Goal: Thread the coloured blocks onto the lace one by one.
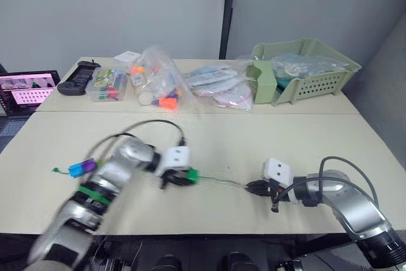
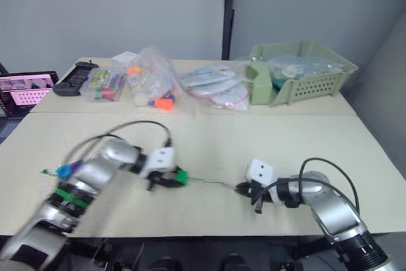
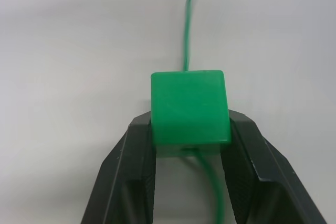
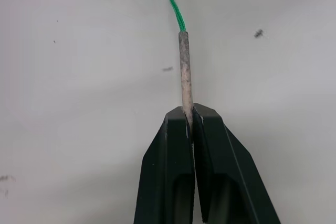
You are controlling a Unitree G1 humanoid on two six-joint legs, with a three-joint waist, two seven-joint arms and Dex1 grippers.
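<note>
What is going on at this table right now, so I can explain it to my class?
A two-armed robot is threading blocks onto a lace. Its left gripper has its fingers clamped on a bright green block, with the cord passing through it. The right gripper pinches the lace's stiff tip, so the cord runs between the two arms over the table. A blue block and a purple block already sit near the cord's far end.

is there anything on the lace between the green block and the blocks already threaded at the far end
Nothing visible does. The left gripper holds the green block with the lace running through it, and the right gripper pinches the lace's stiff tip. The lace behind the block runs under the left arm toward the blue and purple blocks, partly hidden there.
</note>
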